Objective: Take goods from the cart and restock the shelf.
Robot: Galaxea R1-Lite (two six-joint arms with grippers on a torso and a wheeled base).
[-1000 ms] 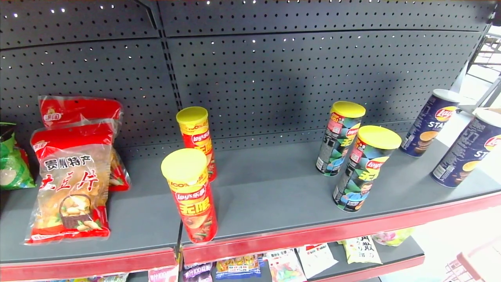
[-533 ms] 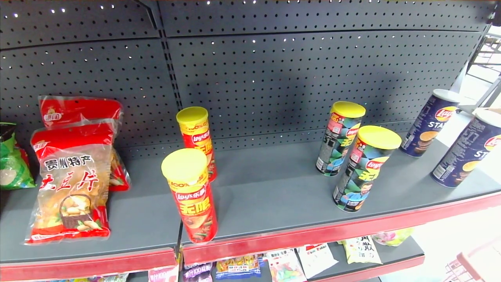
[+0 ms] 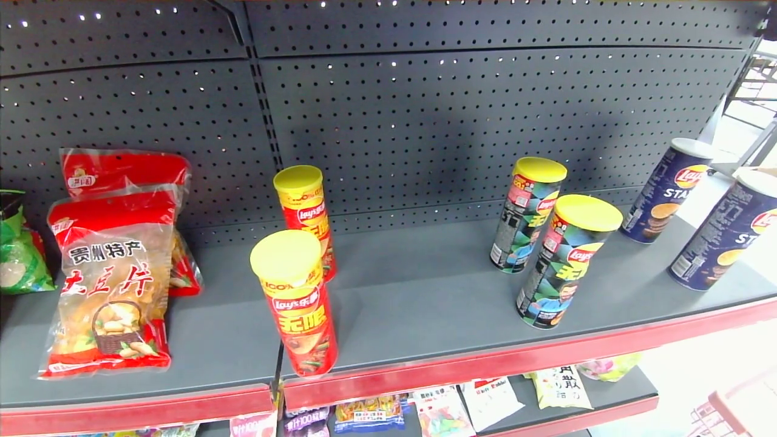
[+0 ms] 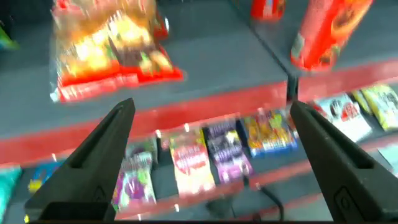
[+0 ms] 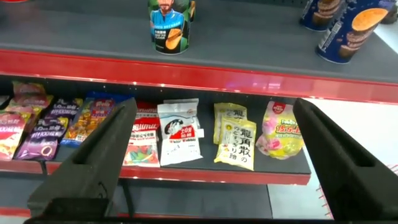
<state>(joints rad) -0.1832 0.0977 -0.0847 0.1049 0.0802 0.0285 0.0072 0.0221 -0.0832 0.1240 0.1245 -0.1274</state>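
A grey shelf (image 3: 425, 303) with a red front lip carries two red cans with yellow lids (image 3: 300, 303) (image 3: 305, 215), two dark patterned cans with yellow lids (image 3: 561, 261) (image 3: 527, 212) and two blue cans (image 3: 665, 191) (image 3: 722, 233). Red potato chip bags (image 3: 109, 285) lie at its left. My left gripper (image 4: 211, 162) is open in front of the shelf's red lip (image 4: 186, 109), below the potato chip bag (image 4: 106, 50) and a red can (image 4: 323, 34). My right gripper (image 5: 214, 162) is open, facing the lower shelf's snack packets (image 5: 177, 134); a patterned can (image 5: 169, 25) stands above.
A green bag (image 3: 18, 255) sits at the far left of the shelf. The lower shelf (image 3: 546, 413) holds several small snack packets. A pegboard back wall (image 3: 425, 121) rises behind the cans. A red cart corner (image 3: 722, 413) shows at the bottom right.
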